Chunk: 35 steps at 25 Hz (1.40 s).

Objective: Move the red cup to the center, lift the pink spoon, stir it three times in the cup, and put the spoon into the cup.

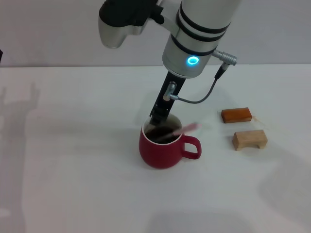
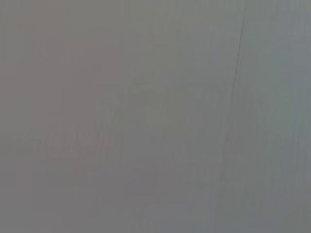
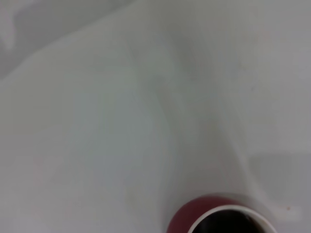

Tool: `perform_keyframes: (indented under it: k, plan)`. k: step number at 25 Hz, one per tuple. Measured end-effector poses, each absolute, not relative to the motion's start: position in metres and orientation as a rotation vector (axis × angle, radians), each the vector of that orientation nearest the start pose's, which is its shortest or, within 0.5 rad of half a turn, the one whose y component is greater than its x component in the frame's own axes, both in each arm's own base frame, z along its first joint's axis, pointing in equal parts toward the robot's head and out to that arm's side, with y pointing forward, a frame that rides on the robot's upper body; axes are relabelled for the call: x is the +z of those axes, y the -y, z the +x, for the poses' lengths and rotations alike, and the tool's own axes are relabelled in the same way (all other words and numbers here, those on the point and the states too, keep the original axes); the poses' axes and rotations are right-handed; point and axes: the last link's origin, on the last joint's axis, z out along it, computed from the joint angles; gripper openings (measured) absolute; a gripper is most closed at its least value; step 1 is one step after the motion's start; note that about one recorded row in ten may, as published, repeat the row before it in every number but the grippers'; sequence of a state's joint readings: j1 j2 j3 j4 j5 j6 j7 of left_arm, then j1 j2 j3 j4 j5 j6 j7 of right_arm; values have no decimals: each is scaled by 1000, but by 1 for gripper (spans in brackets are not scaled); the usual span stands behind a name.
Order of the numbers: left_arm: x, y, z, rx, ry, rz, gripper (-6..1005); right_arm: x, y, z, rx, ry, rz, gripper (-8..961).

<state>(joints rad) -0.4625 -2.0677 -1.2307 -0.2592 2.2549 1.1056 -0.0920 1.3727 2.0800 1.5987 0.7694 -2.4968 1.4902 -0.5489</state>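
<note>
One arm reaching down | right end effector (image 1: 158, 119) over red cup (image 1: 163, 150) | grip unclear | pink spoon (image 1: 187, 128) inside

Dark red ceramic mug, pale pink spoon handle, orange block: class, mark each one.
dark red ceramic mug (image 1: 158, 154), head view, outer belly.
pale pink spoon handle (image 1: 188, 128), head view, blurred shaft above rim.
orange block (image 1: 236, 115), head view, top face.

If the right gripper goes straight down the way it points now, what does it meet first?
Probably the dark liquid inside the red cup. The right gripper points down into the cup's mouth at its far rim, beside the pink spoon leaning there. Depth is unclear, so it might touch the rim first.
</note>
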Motion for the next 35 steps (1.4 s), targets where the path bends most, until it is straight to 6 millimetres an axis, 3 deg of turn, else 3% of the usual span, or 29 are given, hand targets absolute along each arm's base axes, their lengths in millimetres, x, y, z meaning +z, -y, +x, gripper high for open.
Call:
perform_keyframes:
  k: [3, 5, 6, 7, 10, 11, 12, 15, 16, 17, 20, 21, 22, 25, 26, 28, 29, 30, 35]
  plan:
    - [41, -360, -336, -758, 633, -1210, 813, -73, -403, -1, -708, -370, -2778, 246]
    - [41, -360, -336, -757, 633, -1209, 814, -72, -409, -5, -604, -339, -2754, 246]
    - [41, -359, -337, -756, 633, -1209, 814, -69, -416, -8, -469, -294, -2713, 246]
    - [41, -359, -337, -756, 633, -1209, 814, -69, -416, -8, -469, -294, -2713, 246]
    - [41, -359, -337, -757, 633, -1208, 814, -62, -426, -4, -220, -237, -2626, 246]
    - [41, -359, -337, -757, 633, -1208, 814, -58, -429, 6, -61, -211, -2553, 246]
    - [41, -359, -337, -761, 636, -1206, 814, -58, -429, 6, -61, -211, -2553, 246]
    - [41, -359, -337, -765, 639, -1204, 814, -50, -428, 32, 158, -198, -2413, 246]
    - [41, -359, -338, -764, 639, -1204, 814, -43, -425, 49, 295, -188, -2300, 246]
    - [42, -359, -338, -763, 639, -1204, 814, -43, -425, 49, 295, -188, -2300, 246]
    - [41, -358, -338, -760, 637, -1207, 814, -35, -416, 73, 464, -168, -2129, 246]
    - [41, -358, -338, -760, 637, -1208, 814, -27, -408, 90, 565, -156, -2000, 246]
    - [42, -357, -339, -760, 633, -1207, 814, -27, -408, 90, 565, -156, -2000, 246]
    - [44, -356, -339, -764, 622, -1200, 814, -14, -389, 119, 687, -142, -1805, 246]
    - [44, -355, -339, -761, 620, -1201, 814, -4, -373, 138, 768, -135, -1670, 246]
    - [44, -355, -339, -760, 619, -1203, 813, 0, -364, 149, 811, -141, -1602, 246]
    - [44, -354, -340, -758, 619, -1205, 813, 12, -346, 173, 885, -167, -1469, 246]
    - [44, -354, -340, -758, 619, -1205, 813, 12, -346, 173, 885, -167, -1469, 246]
    - [44, -352, -343, -753, 622, -1201, 813, 34, -304, 238, 938, -225, -1235, 246]
